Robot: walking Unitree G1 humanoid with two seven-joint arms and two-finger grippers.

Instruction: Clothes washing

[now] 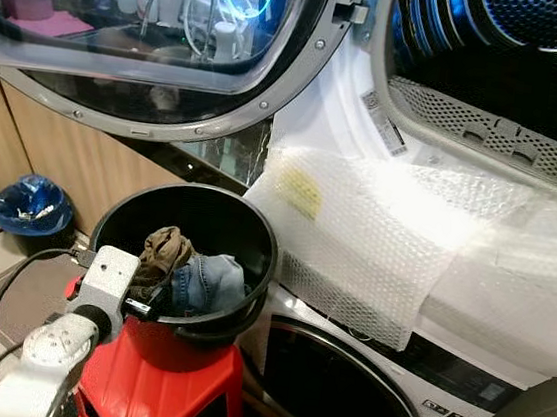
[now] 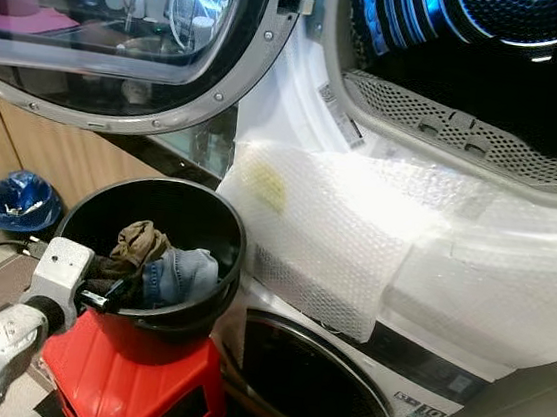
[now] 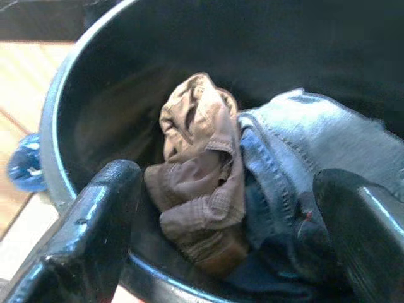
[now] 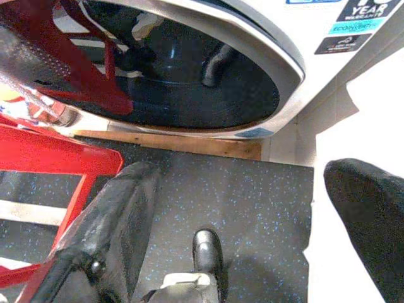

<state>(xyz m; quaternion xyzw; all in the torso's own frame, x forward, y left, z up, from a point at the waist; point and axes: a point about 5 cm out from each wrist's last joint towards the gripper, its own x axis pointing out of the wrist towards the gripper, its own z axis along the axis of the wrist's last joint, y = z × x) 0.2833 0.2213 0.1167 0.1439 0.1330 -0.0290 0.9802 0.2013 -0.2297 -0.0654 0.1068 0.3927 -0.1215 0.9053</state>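
Our left gripper (image 3: 221,208) hangs jaws-wide at the round black bucket (image 1: 256,228). Inside, a crumpled brown cloth (image 3: 202,183) sits beside folded denim jeans (image 3: 315,151). Right gripper (image 4: 252,208) jaws wide too.

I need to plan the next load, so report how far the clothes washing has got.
Done: the upper machine's round door hangs open. In hand: the left end effector, fingers open, is over the rim of the black plastic bucket at the brown garment and blue jeans. Left: both still need loading; the right end effector hangs open near the floor.
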